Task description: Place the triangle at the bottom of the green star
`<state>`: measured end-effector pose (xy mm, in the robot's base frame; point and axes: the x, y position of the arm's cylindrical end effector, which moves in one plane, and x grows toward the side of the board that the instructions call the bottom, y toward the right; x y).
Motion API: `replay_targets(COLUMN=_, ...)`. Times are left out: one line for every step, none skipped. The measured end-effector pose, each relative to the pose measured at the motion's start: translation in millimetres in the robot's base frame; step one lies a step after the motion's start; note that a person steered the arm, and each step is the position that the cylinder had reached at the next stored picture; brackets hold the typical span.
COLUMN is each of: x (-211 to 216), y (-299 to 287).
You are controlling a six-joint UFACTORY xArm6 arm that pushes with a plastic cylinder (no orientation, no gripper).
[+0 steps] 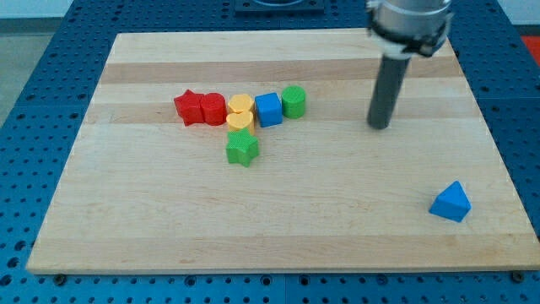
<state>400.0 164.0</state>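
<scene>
My tip (pixel 380 127) rests on the board (pixel 337 228), well right of the green star (pixel 242 149). The blue triangle (pixel 450 203) lies far right, apparently lower. No jaws fitted.

Under my tip (pixel 380 126) lies a pale wooden board (pixel 337 211) — smooth, faintly striped, satin-matt. The rod looks dark, matt metal. The blue triangle (pixel 450 203), below-right of the tip, and the green star (pixel 242 149), to its left, look like matt plastic.

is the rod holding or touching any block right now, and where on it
Nothing is held. My tip stands on bare board, apart from every block: the blue triangle lies toward the view's bottom right, the green star well to the view's left.
</scene>
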Motion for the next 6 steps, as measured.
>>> replay_targets(x=12.6, y=85.2)
replay_targets(x=98.5, y=155.1)
replay_targets(x=207.7, y=135.1)
replay_targets(x=216.8, y=117.0)
replay_targets(x=202.3, y=101.2)
replay_targets(x=163.8, y=94.3)
